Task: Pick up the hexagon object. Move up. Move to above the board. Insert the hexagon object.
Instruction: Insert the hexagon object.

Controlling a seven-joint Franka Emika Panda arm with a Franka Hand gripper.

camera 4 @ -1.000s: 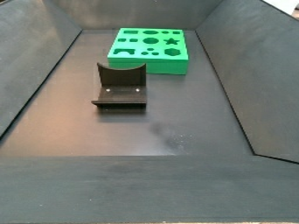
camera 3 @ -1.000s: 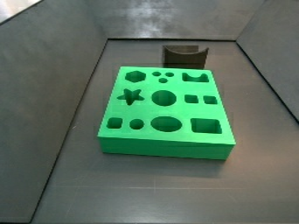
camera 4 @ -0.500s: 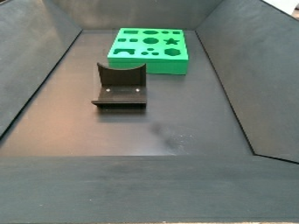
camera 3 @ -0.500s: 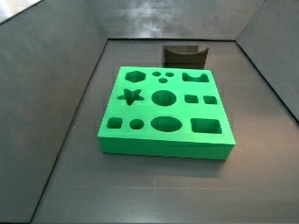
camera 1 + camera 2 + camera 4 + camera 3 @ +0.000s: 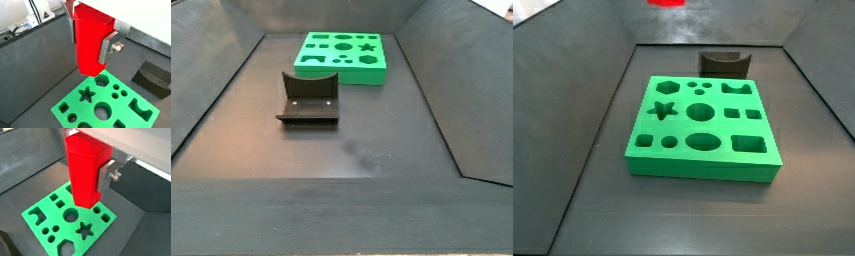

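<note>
In both wrist views my gripper is shut on the hexagon object, a tall bright red peg held upright between the silver fingers. It hangs well above the board, a green slab with many shaped holes. The peg's lower end sits over the star hole. In a side view only a red bit of the hexagon object shows at the top edge, far above the board. The other side view shows the board but no gripper.
The fixture, a dark bracket on a base plate, stands on the floor just beyond one edge of the board. Dark sloping walls enclose the grey floor on all sides.
A red bit of the hexagon object has appeared at the top edge of a side view where none showed before. The board and the fixture have not moved.
</note>
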